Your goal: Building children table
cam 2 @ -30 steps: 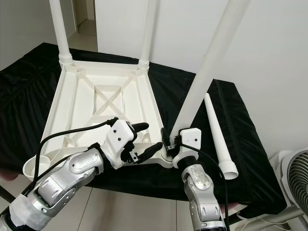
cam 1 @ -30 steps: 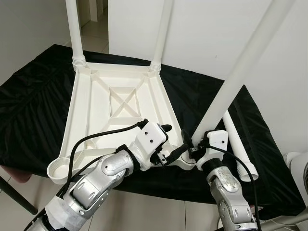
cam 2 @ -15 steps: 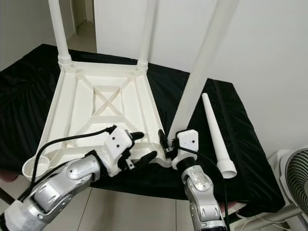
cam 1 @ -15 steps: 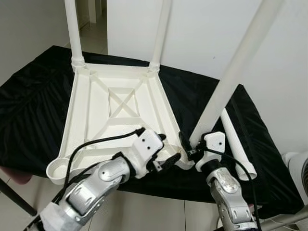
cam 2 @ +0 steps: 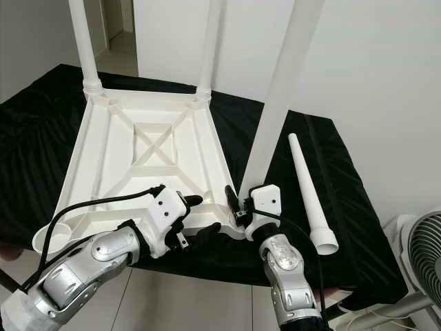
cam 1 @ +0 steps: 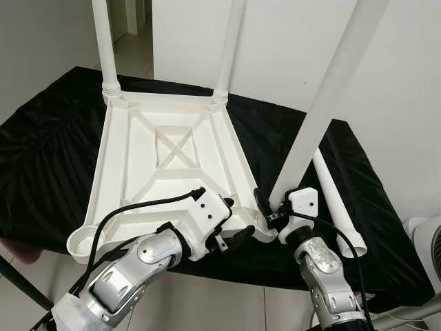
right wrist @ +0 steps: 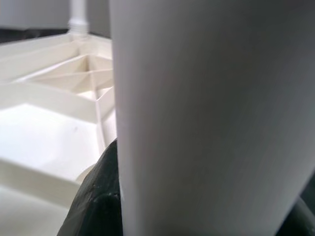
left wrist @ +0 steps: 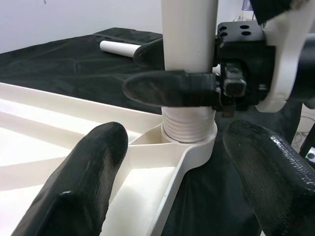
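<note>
Straightened since earlier, leg (cam 1: pixel 324 110) stands clamped in right tool (cam 1: pixel 270 215), left tool (cam 1: pixel 231 222) beside.

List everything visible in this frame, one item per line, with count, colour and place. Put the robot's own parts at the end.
Table top: one, white, upside down on the black cloth.
Fitted legs: two, white, upright in the far corner sockets.
Third leg: one, white, standing in the near right socket.
Loose leg: one, white, lying on the cloth to the right.
Empty socket: one, white, near left corner.
Black cloth: one, covering the work surface.
Fan: one, white, floor at far right.
Left hand: open, beside the near right socket.
Right hand: shut on the third leg's base.
</note>
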### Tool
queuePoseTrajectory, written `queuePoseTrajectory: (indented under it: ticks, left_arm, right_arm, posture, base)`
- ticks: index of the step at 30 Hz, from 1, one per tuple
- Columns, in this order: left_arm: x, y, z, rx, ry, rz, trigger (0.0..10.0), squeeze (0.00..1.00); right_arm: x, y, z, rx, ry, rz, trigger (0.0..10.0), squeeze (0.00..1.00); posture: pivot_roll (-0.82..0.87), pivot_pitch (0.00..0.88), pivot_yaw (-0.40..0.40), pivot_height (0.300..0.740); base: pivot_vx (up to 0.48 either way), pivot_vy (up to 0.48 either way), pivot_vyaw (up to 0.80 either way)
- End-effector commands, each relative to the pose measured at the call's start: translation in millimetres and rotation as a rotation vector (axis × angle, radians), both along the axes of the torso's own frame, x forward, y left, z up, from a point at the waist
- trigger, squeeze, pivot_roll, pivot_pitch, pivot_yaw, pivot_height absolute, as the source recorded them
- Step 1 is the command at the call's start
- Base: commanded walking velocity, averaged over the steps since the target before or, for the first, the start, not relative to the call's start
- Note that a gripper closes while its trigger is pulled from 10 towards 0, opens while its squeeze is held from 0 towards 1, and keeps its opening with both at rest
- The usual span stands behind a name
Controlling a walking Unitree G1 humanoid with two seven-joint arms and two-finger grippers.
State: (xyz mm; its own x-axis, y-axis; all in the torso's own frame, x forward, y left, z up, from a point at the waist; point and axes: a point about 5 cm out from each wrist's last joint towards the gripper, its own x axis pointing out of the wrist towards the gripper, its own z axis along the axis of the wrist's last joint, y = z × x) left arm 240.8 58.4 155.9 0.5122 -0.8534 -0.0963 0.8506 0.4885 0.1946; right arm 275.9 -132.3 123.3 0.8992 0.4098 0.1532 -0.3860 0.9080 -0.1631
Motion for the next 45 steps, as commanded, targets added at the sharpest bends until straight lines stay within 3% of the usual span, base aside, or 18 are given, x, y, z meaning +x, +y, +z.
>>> queuePoseTrajectory:
  ticks: [1,11,17,22,35,45]
  left_arm:
    - [-8.3,-4.3,0.2,0.030,0.026,-0.167,10.0,0.00]
    - [-8.3,-5.5,2.4,0.035,0.017,-0.175,10.0,0.00]
    - [-8.4,-5.6,3.3,0.034,0.017,-0.173,10.0,0.00]
    - [-8.9,-5.4,5.0,0.032,0.013,-0.175,10.0,0.00]
    - [-9.7,-5.2,6.1,0.035,0.010,-0.174,10.0,0.00]
    - [-10.5,-5.4,7.1,0.034,0.008,-0.175,10.0,0.00]
  right_arm:
    - [-7.2,-1.2,-22.2,-0.073,0.082,0.038,10.0,0.00]
    - [-11.1,3.4,-29.0,-0.120,0.086,0.085,10.0,0.00]
    - [-9.0,0.7,-31.6,-0.043,0.122,0.055,10.0,0.00]
    - [-4.9,-3.1,-36.8,0.148,0.216,0.003,10.0,0.00]
    - [-4.2,-3.1,-39.3,0.211,0.247,-0.006,10.0,0.00]
    - [-5.4,-6.3,-44.5,0.314,0.307,-0.052,10.0,0.00]
  posture:
    - [0.00,0.033,-0.107,0.740]
    - [0.00,0.032,-0.105,0.740]
    - [0.00,0.032,-0.104,0.740]
    - [0.01,0.034,-0.104,0.740]
    - [0.01,0.036,-0.102,0.740]
    - [0.01,0.039,-0.104,0.740]
  base:
    - [0.000,0.000,0.00]
    - [0.000,0.000,0.00]
    - [0.000,0.000,0.00]
    - [0.000,0.000,0.00]
    - [0.000,0.000,0.00]
    - [0.000,0.000,0.00]
